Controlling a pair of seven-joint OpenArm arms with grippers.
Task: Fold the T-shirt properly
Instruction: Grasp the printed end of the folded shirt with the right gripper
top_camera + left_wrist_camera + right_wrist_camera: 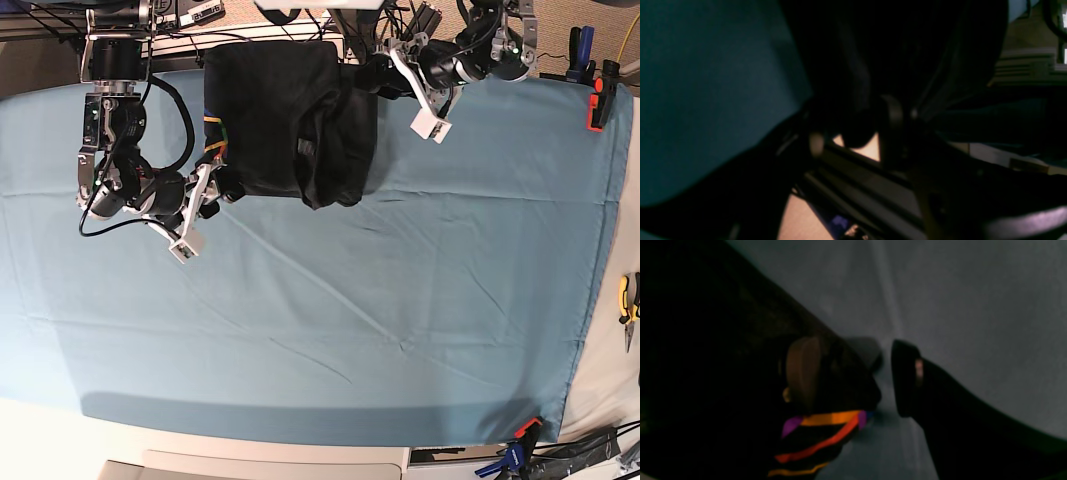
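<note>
Right hand [853,373] has its fingers spread, and one finger [803,370] sits against the dark fabric of the T-shirt [285,120] right by the striped collar trim [826,430]; the other finger is out over bare blue sheet. So it isn't pinching anything that I can see. The wrist view is blurry and the shirt fills its whole left side as a dark mass, with only the striped trim showing clearly near the bottom.

Left hand [372,78] is at the shirt's opposite edge, up at the far side of the bench. Its wrist view is nearly black: dark cloth hangs right over the fingers and hides the tips, so I honestly can't tell whether it's gripping or not.

The shirt lies bunched and partly folded on the blue sheet [350,330] near the far edge, between the two hands. The base view cuts off both arms at the top.
</note>
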